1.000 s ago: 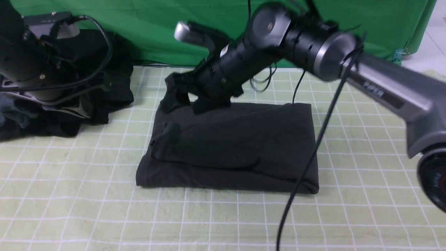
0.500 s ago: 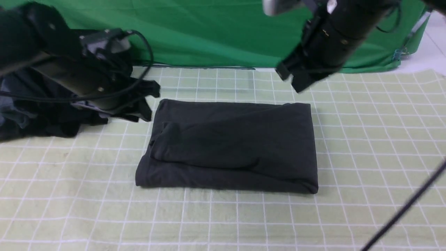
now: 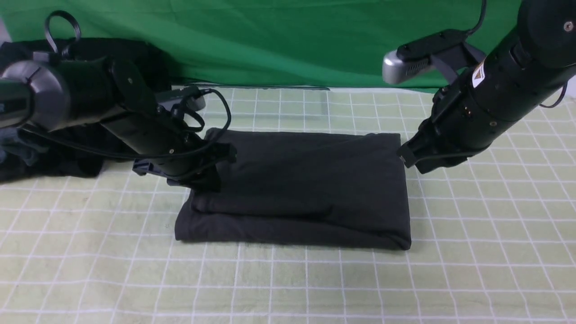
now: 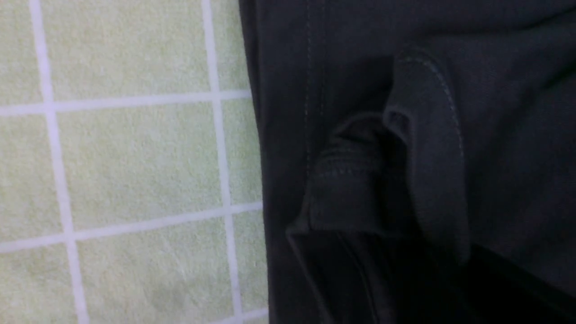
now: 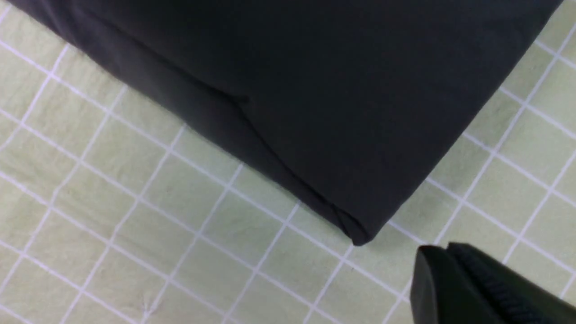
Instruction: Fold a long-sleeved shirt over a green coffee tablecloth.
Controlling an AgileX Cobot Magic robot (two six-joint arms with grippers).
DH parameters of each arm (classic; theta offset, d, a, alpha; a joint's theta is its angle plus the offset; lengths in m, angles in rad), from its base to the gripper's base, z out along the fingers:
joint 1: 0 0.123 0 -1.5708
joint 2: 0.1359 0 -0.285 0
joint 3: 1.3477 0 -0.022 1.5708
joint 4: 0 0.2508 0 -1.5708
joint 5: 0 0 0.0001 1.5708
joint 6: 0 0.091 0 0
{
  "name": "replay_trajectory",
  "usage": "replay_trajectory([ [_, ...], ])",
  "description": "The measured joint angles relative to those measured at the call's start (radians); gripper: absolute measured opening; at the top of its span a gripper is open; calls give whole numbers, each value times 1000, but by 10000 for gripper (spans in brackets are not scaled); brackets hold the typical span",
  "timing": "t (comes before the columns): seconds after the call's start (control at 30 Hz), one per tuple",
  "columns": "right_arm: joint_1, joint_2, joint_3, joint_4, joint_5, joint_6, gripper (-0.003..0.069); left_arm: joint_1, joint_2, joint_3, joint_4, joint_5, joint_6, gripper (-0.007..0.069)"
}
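Observation:
The long-sleeved shirt (image 3: 306, 180) lies folded into a thick charcoal rectangle in the middle of the green coffee tablecloth (image 3: 288, 279). My left gripper (image 3: 211, 173) is down on the shirt's left edge, its jaws lost against the dark fabric. The left wrist view shows the shirt (image 4: 495, 112) with a stitched cuff (image 4: 346, 189) bunched on it, beside the gridded tablecloth (image 4: 135, 157). My right gripper (image 3: 407, 159) hovers at the shirt's right edge. It is shut (image 5: 434, 252) and holds nothing, just off a corner of the shirt (image 5: 315, 90) over the tablecloth (image 5: 135, 216).
A bulky bundle of black garments (image 3: 27, 162) lies at the back left, behind my left arm. A plain deep-green cloth (image 3: 279, 40) hangs along the far edge. The left arm's cable (image 3: 220, 112) loops above the shirt's far left corner.
My right arm left the shirt's far left corner, swung high to the right, and came down at the shirt's right edge. My left arm moved from the black bundle onto the shirt's left edge.

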Motion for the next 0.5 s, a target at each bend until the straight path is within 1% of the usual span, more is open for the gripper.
replay_trajectory([
  [0.03,0,0,0,0,-3,1,15,0,-7,-3,2,25,2,25],
  [0.13,0,0,0,0,-4,6,19,0,-51,-6,45,62,-25,11],
  [0.23,0,0,0,1,-7,37,28,-1,-111,-14,160,85,-104,11],
  [0.3,0,0,0,2,-18,44,32,-1,-119,-13,199,98,-125,11],
  [0.5,-1,0,1,48,-45,47,41,-1,-94,-13,184,118,-119,27],
])
